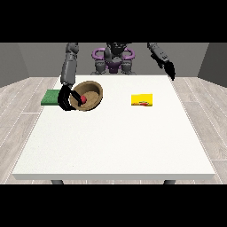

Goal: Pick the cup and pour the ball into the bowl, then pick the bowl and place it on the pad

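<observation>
- Grey walls and pale plank flooring surround a wide white counter [115,142].
- A brown bowl [91,94] is tipped up toward the camera, held at its rim by the hand at the view's left [65,98], black fingers curled round the edge.
- A red ball [83,99] sits inside the bowl.
- The green pad [50,97] lies just beyond that hand, on the side away from the bowl.
- A yellow packet [142,100] lies well apart from the bowl, on the bowl's other side.
- The hand at the view's right [170,71] hangs over the counter's far corner, holding nothing; I cannot tell how its fingers lie.
</observation>
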Robot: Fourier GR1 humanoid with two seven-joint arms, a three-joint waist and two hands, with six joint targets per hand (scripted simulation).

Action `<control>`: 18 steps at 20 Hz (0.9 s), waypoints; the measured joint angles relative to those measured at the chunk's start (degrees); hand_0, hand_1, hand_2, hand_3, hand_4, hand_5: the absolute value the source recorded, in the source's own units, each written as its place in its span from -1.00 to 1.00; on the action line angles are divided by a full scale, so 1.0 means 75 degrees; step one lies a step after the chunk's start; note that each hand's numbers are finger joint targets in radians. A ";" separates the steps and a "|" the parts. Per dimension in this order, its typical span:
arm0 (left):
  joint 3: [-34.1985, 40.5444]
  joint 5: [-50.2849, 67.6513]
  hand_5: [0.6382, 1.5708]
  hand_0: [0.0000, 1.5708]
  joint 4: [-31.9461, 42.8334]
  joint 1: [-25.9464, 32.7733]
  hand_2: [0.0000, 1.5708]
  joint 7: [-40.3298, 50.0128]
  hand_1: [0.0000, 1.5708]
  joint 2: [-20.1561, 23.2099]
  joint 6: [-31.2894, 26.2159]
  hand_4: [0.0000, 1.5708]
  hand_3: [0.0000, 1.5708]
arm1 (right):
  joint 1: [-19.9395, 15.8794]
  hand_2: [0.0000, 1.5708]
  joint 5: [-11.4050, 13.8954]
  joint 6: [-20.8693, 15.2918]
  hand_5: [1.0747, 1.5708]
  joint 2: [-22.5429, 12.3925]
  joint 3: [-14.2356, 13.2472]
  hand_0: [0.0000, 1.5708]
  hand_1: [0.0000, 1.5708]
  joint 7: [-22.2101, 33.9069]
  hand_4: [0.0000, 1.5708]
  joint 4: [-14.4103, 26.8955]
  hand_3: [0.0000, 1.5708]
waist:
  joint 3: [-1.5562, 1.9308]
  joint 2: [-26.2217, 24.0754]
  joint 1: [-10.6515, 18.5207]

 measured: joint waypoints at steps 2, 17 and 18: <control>0.0055 0.0017 -0.85 -1.00 0.0248 0.0016 -1.00 -0.0003 -1.00 -0.0032 0.0026 -1.00 -1.00 | -0.0053 1.00 0.0167 -0.0001 1.00 -0.0058 0.0210 1.00 1.00 0.0764 0.55 0.0058 1.00 | 0.0093 -0.0198 -0.0061; 0.1213 0.0452 -0.83 -1.00 0.2463 0.1158 -1.00 -0.0827 -1.00 0.0351 0.0436 -1.00 -1.00 | -0.0888 1.00 0.2289 0.2488 0.93 -0.1863 0.2559 1.00 1.00 0.4238 1.00 -0.2099 1.00 | 0.0261 -0.2387 -0.2120; 0.1335 0.0525 -0.85 -1.00 0.2556 0.1231 -1.00 -0.0951 -1.00 0.0486 0.0393 -1.00 -1.00 | -0.0929 1.00 0.2348 0.2600 0.89 -0.1872 0.2558 1.00 1.00 0.4273 1.00 -0.2225 1.00 | 0.0269 -0.2375 -0.2257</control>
